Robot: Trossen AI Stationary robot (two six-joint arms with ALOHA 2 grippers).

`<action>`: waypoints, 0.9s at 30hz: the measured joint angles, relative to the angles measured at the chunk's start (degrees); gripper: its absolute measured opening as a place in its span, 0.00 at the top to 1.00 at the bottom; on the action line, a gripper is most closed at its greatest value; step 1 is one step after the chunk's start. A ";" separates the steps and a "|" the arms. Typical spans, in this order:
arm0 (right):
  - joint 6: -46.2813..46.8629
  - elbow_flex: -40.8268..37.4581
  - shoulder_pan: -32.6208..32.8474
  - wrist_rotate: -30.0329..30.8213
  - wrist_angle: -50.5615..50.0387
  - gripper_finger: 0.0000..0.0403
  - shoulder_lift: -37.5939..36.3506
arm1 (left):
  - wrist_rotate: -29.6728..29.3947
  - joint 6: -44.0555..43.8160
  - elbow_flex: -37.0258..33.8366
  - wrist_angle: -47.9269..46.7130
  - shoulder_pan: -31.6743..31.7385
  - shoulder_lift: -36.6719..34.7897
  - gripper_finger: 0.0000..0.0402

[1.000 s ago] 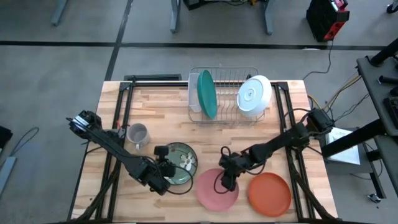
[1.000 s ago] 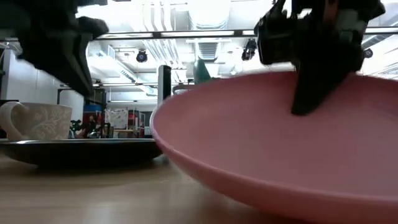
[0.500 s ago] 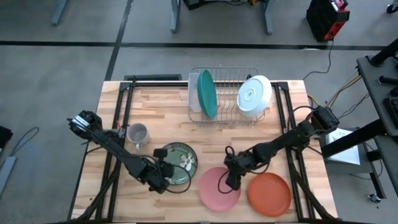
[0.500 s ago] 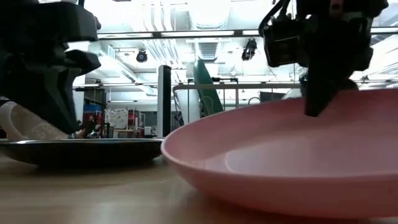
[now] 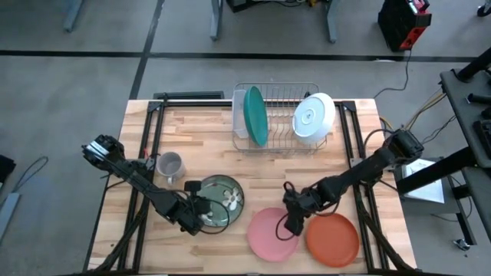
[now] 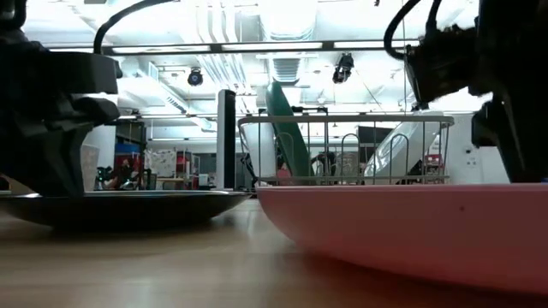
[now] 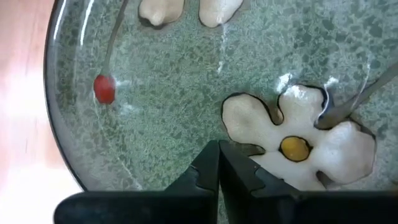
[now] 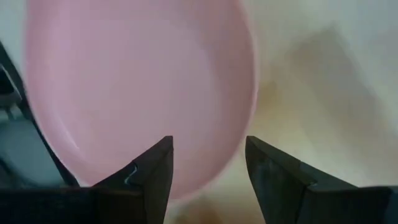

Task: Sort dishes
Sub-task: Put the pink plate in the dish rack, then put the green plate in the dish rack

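wooden table | mug | rack | green plate | pink plate | orange plate

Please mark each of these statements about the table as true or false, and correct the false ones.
1. The teal plate stands on edge in the wire rack. True.
2. The white bowl lies flat on the table. False: it leans in the rack.
3. The left gripper is shut, over the dark green flowered plate. True.
4. The right gripper is shut. False: its fingers are apart at the pink plate's rim.
5. The orange-red plate is stacked on the pink plate. False: it lies beside it.
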 joint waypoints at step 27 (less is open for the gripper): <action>-10.87 5.29 -16.92 12.13 15.68 0.44 8.71 | -8.71 0.09 -2.08 20.18 -0.76 7.54 1.00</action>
